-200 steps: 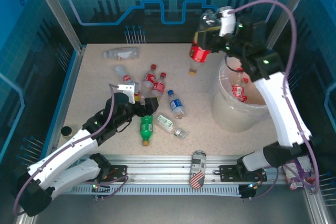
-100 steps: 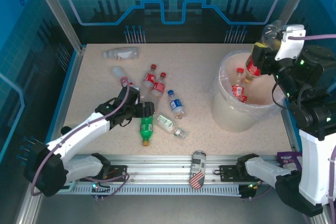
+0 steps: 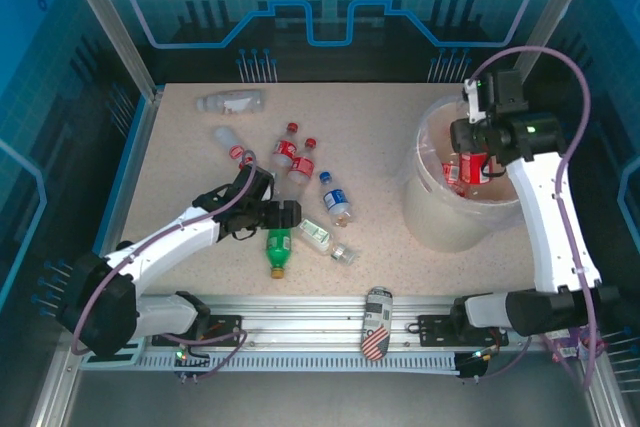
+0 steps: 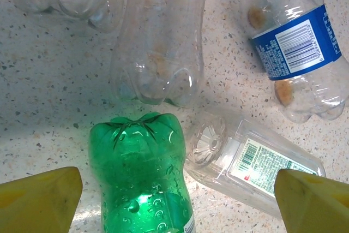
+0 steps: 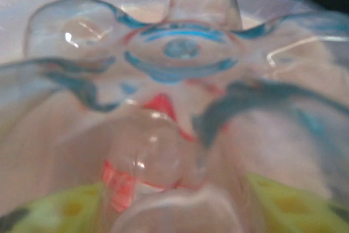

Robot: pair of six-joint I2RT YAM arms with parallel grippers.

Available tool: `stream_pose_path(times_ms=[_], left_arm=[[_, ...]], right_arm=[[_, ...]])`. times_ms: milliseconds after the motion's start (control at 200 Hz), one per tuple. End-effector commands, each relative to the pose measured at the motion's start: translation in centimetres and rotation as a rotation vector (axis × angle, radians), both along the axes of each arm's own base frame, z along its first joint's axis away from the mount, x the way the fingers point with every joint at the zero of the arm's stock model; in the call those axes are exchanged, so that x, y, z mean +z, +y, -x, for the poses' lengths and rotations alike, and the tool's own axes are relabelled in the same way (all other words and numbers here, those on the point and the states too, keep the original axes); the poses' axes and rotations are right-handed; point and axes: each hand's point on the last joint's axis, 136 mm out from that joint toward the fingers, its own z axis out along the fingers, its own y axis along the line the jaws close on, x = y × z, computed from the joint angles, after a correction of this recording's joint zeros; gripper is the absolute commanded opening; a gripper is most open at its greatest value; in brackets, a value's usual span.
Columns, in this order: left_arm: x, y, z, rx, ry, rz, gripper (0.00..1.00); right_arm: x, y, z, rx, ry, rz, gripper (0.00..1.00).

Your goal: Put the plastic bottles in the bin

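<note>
Red-labelled bottle (image 3: 470,169) in right end effector (image 3: 472,151)

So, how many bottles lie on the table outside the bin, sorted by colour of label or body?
Red-marked bottles: 3
Pale-labelled bottles: 2
Blue-labelled bottle: 1
Green bottle: 1
Total: 7 in view; the left arm may hide more.

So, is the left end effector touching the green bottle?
Apart. In the left wrist view the green bottle lies between the left end effector's fingertips, with table showing beside it on each side.
</note>
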Motion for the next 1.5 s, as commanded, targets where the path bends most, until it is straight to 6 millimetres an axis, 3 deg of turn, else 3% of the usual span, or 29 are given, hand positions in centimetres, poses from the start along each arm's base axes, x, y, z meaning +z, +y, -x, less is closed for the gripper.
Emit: stream_pose_path(times_ms=[0,245,350,580,710,996,1206,1286,1381,1491], left_arm=[[-1.2,0.1,0.6,-0.016,0.037,0.002,0.91],[-1.4,0.2,0.4,-0.005,0.036,0.008,0.9],[-1.4,0.2,0.4,0.004,0.033,0.014,0.9],[-0.7,0.2,0.2,0.021,0.003,0.039,0.89],[0.0,0.0,-0.1,0.024,-0.017,0.053,0.9],[2.1,-0.7,-0.9,-0.007,-0.058,0.068,0.91],[3.0,1.3,-0.5,-0.01,-0.009,-0.041,0.95],[3.4,1.8,0.3,-0.02,0.022,-0.067,0.97],[3.7,1.7,1.7,-0.032,0.075,-0.047,0.98],[2.9,2.7,4.2,0.005,0.174,-0.088,0.98]], right_arm=[[-2.1,0.2,0.2,0.011,0.051,-0.05,0.38],[-7.9,0.6,-0.9,0.001,0.127,-0.119,0.39],[-9.3,0.8,-1.3,-0.005,0.127,-0.142,0.41],[-9.9,0.7,-1.4,-0.013,0.099,-0.161,0.66],[-8.0,0.5,-1.0,-0.007,0.055,-0.162,0.81],[-1.0,0.2,0.3,0.01,-0.09,-0.141,0.89],[4.4,0.5,1.8,0.027,-0.228,-0.173,0.93],[6.1,1.6,2.1,0.061,-0.286,-0.23,0.94],[8.3,4.2,1.9,0.16,-0.37,-0.35,0.94],[9.3,7.1,1.1,0.265,-0.431,-0.466,0.94]])
